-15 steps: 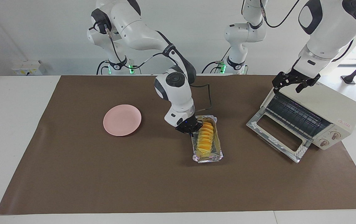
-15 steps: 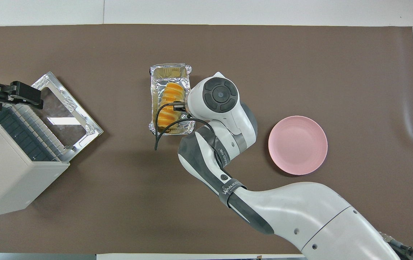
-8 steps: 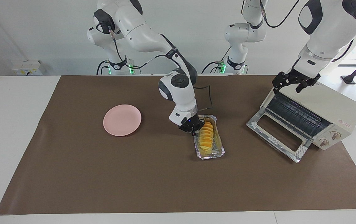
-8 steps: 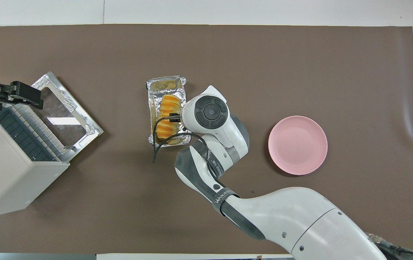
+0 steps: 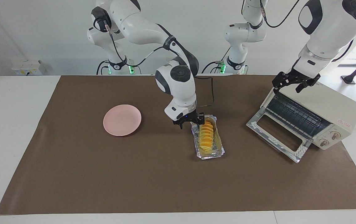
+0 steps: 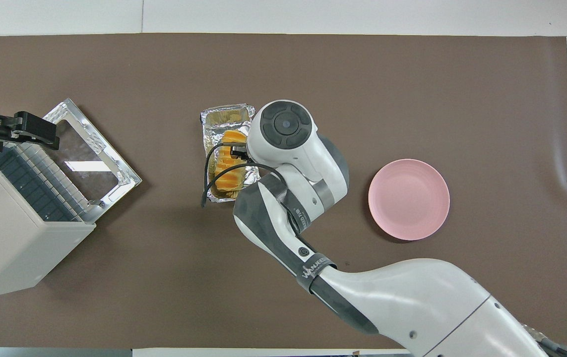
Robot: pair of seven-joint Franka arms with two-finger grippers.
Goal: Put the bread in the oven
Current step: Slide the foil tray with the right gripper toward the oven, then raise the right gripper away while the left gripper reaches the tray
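One bread (image 5: 206,136) here, a single row of overlapping yellow-orange slices, and it lies in one foil tray (image 5: 210,153) on the brown mat (image 5: 103,174) near the middle of the table. One oven (image 5: 318,116), one pink plate (image 5: 122,119), two arms. The right gripper (image 5: 189,123) hangs over the middle of the tray's long edge toward the plate, beside the middle slices; its fingers stand spread apart and grip nothing, with one fingertip over the tray rim and the other off the tray toward the plate. From overhead the right arm's wrist covers part of that long edge, but most of the bread (image 6: 228,161) and both ends of the tray show there. A black cable (image 6: 207,183) loops off the wrist across the tray. The oven sits toward the left arm's end of the table, its glass door (image 5: 277,137) dropped flat on the mat, wire rack showing inside, two knobs on the front. The left gripper (image 5: 292,81) waits over the oven's top front edge, fingers wide and bare. Between tray and oven door lies only mat. The plate rests well apart toward the right arm's end.
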